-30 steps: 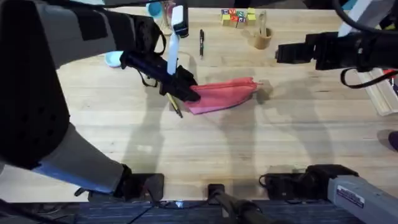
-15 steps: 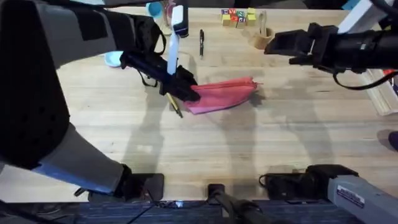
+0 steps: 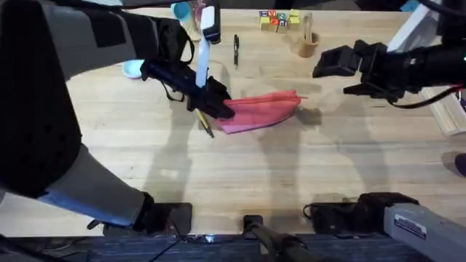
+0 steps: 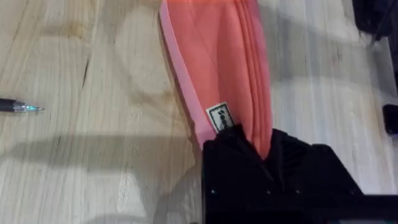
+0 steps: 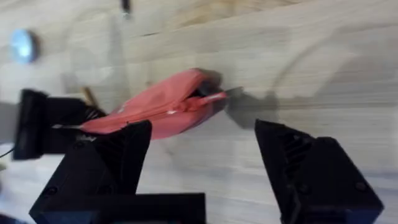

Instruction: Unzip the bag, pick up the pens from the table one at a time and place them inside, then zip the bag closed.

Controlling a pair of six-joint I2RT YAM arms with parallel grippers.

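Bag [image 3: 261, 110]: held a little above mid-table [image 3: 240, 182], its near end clamped by the closed left gripper [image 3: 217, 106].
Right gripper [image 3: 329, 62]: jaws spread, held above the zipper end.
Advice: the pull tab [image 5: 210, 98] should be pinched squarely and drawn along the zipper while the other end is held taut.
Pens: 1 black pen [image 3: 236, 51] lies behind the bag, 1 yellow pen [image 3: 204, 124] beside the left gripper.

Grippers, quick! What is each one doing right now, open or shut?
Left gripper: shut on the end of the pink bag.
Right gripper: open, holding nothing, up above the table near the bag's other end.

The overhead camera looks down and forward across the table [image 3: 291, 182] from above the bases. The left wrist camera views the bag [image 4: 217, 68] closely; the right wrist camera views the same bag [image 5: 155, 112] from farther.
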